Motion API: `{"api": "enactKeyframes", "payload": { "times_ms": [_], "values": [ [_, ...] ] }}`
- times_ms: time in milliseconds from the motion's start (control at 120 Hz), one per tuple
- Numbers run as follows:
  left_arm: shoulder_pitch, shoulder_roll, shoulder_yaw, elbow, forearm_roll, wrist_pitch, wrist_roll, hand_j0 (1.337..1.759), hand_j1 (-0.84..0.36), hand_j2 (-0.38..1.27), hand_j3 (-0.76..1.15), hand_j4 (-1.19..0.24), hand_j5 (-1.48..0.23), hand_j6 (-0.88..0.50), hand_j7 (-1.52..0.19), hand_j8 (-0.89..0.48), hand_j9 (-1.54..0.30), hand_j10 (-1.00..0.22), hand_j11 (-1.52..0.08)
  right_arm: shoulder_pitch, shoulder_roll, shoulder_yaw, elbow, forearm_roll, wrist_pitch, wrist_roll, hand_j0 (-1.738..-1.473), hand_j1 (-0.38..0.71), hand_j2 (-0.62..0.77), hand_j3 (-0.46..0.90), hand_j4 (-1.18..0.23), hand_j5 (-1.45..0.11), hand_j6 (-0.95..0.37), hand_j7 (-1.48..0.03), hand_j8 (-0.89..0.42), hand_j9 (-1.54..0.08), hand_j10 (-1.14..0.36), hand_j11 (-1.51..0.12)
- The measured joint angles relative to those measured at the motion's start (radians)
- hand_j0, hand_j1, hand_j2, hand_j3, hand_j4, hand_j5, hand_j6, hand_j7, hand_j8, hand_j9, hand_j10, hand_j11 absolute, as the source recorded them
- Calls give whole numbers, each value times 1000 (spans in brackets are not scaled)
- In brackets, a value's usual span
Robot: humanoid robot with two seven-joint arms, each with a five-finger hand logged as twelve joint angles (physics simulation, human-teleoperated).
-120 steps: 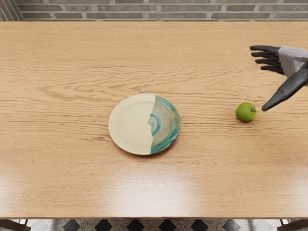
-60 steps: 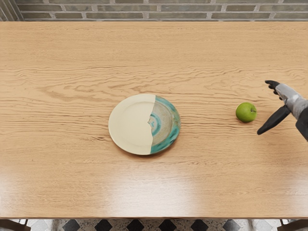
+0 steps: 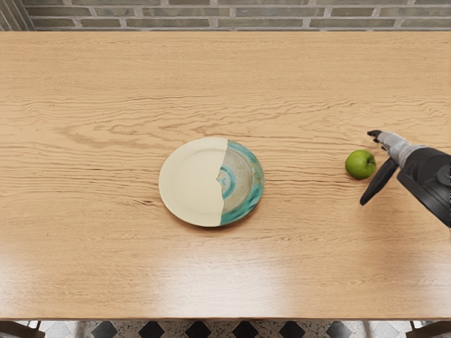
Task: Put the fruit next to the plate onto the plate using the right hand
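Mostly the view is taken up by a pale oak worktop [image 3: 106, 91] with strong wavy grain. A strip of grey brick wall [image 3: 211, 14] runs along its far edge, and black-and-white checkered floor [image 3: 197, 329] shows below its near edge. A round plate [image 3: 194, 179] sits near the middle, cream on its left part and teal-glazed on its right, with a jagged line between the two.

The green apple [image 3: 360, 164] lies on the bare wood well to the right of the plate, not on it. The right hand [image 3: 396, 149] hangs just beside the apple on its right without touching it. Its fingers [image 3: 377, 184] are spread and hold nothing. One long dark digit points down and to the left, towards the near side of the fruit, and a shorter tip shows above it. The remaining digits are hard to make out behind the grey palm, and the dark forearm is cut off by the right edge.

A second ago the hand was higher and further back over the worktop. It has since dropped and closed in on the apple. The plate and the fruit have not moved.
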Motion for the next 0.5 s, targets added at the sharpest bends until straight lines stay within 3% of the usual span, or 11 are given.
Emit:
{"api": "enactKeyframes", "payload": {
  "times_ms": [158,500],
  "values": [
    [0,0,0,0,0,0,0,1658,53,50,0,-247,-321,-247,-321,-247,-321,-247,-321,-1,63,-15,-83,4,0,6,-1658,-261,-13,0,-76,-98,-78,-97,-77,-97,-76,-97],
    [0,0,0,0,0,0,0,1658,53,50,0,-247,-321,-247,-321,-247,-321,-247,-321,-17,135,-22,-138,-1,-1,8,-1658,-25,-52,0,-277,-351,-276,-353,-236,-354,-275,-354]
  ]
}}
